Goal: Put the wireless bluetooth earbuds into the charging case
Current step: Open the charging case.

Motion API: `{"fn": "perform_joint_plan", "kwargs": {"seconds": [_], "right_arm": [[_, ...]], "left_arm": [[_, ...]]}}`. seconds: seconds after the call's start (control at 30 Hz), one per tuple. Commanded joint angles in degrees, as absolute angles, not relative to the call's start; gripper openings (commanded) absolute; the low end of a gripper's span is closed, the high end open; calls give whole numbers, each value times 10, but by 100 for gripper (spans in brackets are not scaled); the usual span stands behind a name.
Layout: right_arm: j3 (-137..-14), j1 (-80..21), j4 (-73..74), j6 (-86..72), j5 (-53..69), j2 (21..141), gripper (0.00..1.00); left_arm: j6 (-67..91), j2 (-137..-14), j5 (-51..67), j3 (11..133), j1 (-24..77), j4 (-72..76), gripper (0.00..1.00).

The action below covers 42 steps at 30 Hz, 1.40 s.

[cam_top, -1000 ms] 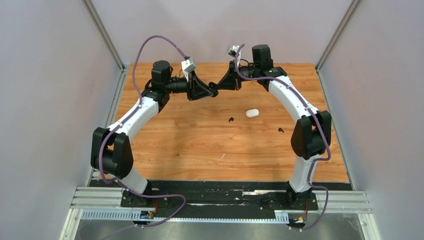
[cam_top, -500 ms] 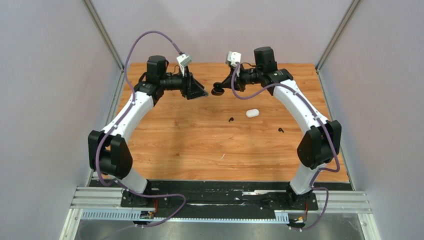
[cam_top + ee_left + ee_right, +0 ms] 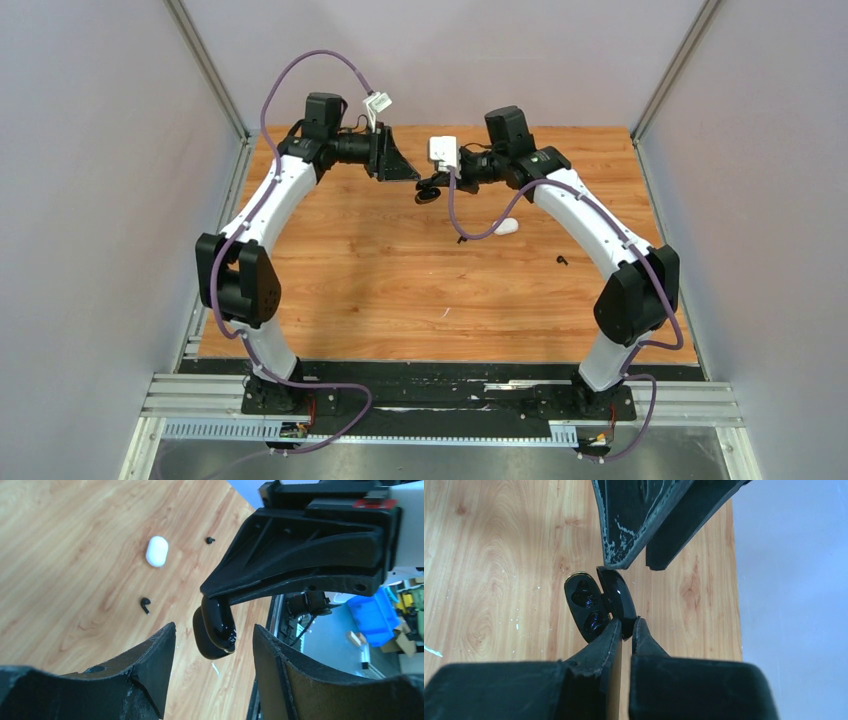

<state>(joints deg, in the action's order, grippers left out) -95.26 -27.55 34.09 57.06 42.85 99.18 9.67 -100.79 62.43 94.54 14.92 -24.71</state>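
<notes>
buds: two black buds (image 3: 145, 605) lie loose on the desk (image 3: 380, 290), apart, neither in a case
white case (image 3: 507, 226): on the desk between the buds, looks shut
right fingers (image 3: 599, 665): almost closed, pinching the black case (image 3: 586, 605) by its lid edge, in the air, lid open, wells exposed, likely so a bud can drop in
left fingers (image 3: 157, 665): well apart, hold nothing, flank the black case without touching it
next: probably the left closes on the black case

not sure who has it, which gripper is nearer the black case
Right. The right gripper is shut on the lid of the black case; the left gripper is open beside it, not touching.
</notes>
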Motion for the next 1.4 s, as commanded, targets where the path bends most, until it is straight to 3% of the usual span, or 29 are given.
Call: {"fn": "perform_joint_plan", "kwargs": {"seconds": [0.0, 0.3, 0.77, 0.93, 1.1, 1.37], "right_arm": [[-957, -285, 343, 603, 419, 972, 0], [-960, -300, 342, 617, 400, 981, 0], [-964, -311, 341, 616, 393, 989, 0], [-964, -312, 341, 616, 392, 990, 0], [-966, -314, 339, 613, 388, 993, 0], [-969, -314, 338, 609, 386, 999, 0]], "left_arm": [[80, -1021, 629, 990, 154, -313, 64], [54, -1045, 634, 1010, 168, -361, 61], [49, -1062, 646, 1023, 169, -373, 37], [49, -1068, 654, 1027, 169, -376, 24], [37, -1078, 646, 1039, 169, -403, 43], [30, -1080, 642, 1041, 169, -410, 40]]}}
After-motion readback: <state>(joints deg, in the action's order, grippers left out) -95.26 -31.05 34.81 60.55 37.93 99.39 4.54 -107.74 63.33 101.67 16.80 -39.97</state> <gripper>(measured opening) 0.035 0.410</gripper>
